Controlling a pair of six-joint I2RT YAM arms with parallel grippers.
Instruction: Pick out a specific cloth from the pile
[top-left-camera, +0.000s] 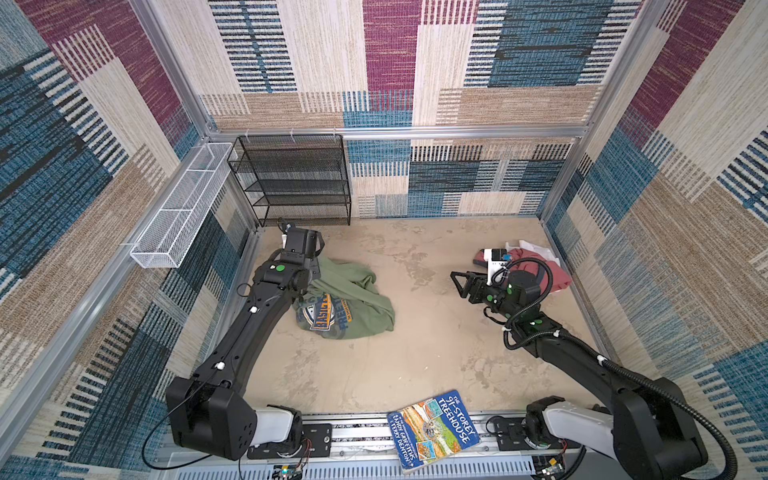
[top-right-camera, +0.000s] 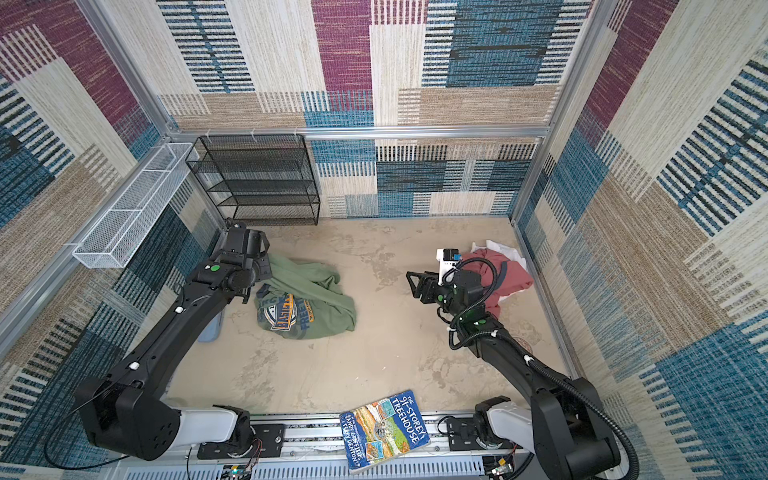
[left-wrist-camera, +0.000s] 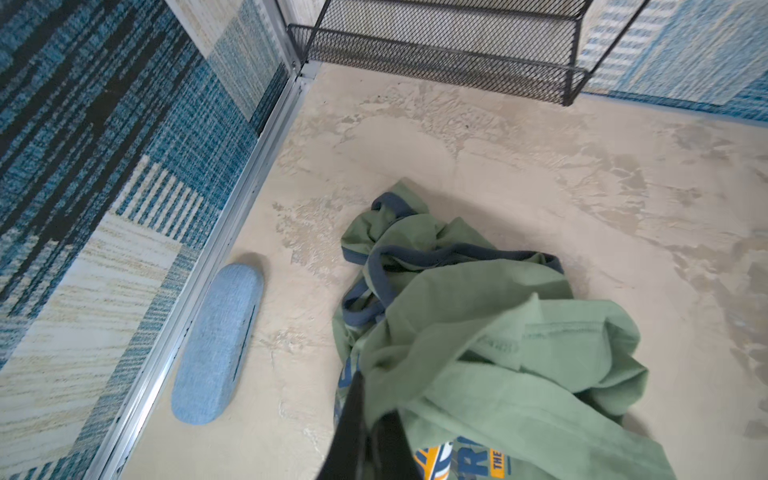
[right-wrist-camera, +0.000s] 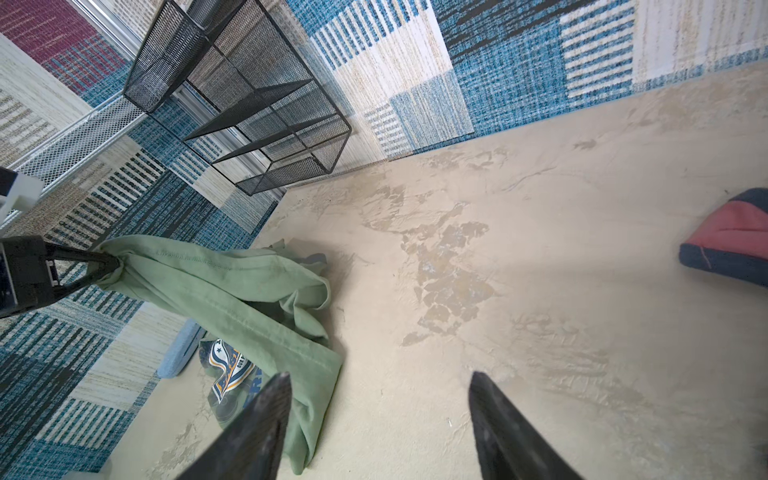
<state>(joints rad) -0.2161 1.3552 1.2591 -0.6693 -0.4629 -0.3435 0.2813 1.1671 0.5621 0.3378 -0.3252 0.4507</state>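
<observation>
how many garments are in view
3: the olive-green T-shirt at left; the dusty-red garment and the white garment heaped together at far right. Others may hide underneath.

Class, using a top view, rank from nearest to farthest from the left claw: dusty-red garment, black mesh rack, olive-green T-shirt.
1. olive-green T-shirt, pinched in the left claw, left side.
2. black mesh rack, back-left corner.
3. dusty-red garment, far right side.

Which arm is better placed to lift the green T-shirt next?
Left, probably. The left gripper is shut on a fold of the green T-shirt, while the right gripper hangs open above the bare table, apart from the shirt.
</observation>
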